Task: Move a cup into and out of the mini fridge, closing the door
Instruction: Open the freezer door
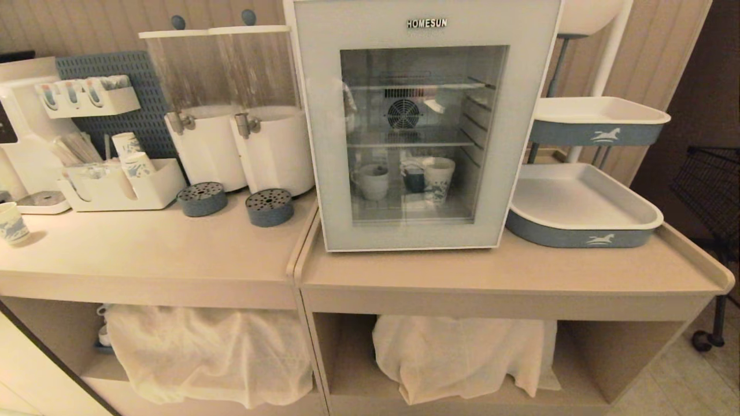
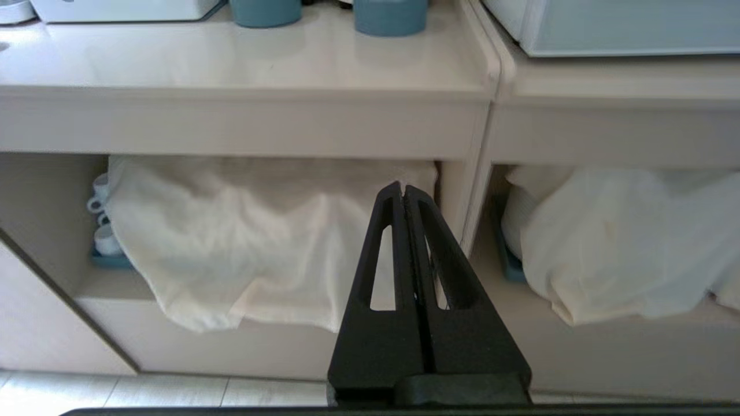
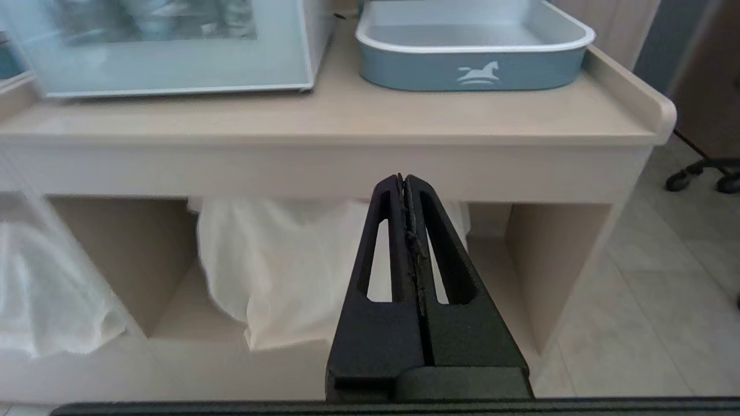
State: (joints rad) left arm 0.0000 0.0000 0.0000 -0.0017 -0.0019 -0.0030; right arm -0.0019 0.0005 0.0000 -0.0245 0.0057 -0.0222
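Observation:
The mini fridge (image 1: 426, 23) stands on the right counter with its glass door (image 1: 321, 144) closed. Through the glass, the white cup (image 1: 373, 181) with a loop handle sits on the bottom shelf at the left, beside a dark cup (image 1: 414, 180) and a blue-patterned paper cup (image 1: 439, 176). Neither gripper shows in the head view. My left gripper (image 2: 403, 188) hangs shut and empty, low before the left counter's lower shelf. The right gripper (image 3: 403, 178) is shut and empty too, below the front edge of the fridge's counter.
Two drink dispensers (image 1: 231, 115) with blue drip trays (image 1: 202, 198) stand left of the fridge, beside a paper-cup organiser (image 1: 124, 185). Stacked blue-and-white trays (image 1: 584, 208) sit to its right. White cloths (image 1: 208, 352) cover the lower shelves. A black wheeled cart (image 1: 714, 185) stands at far right.

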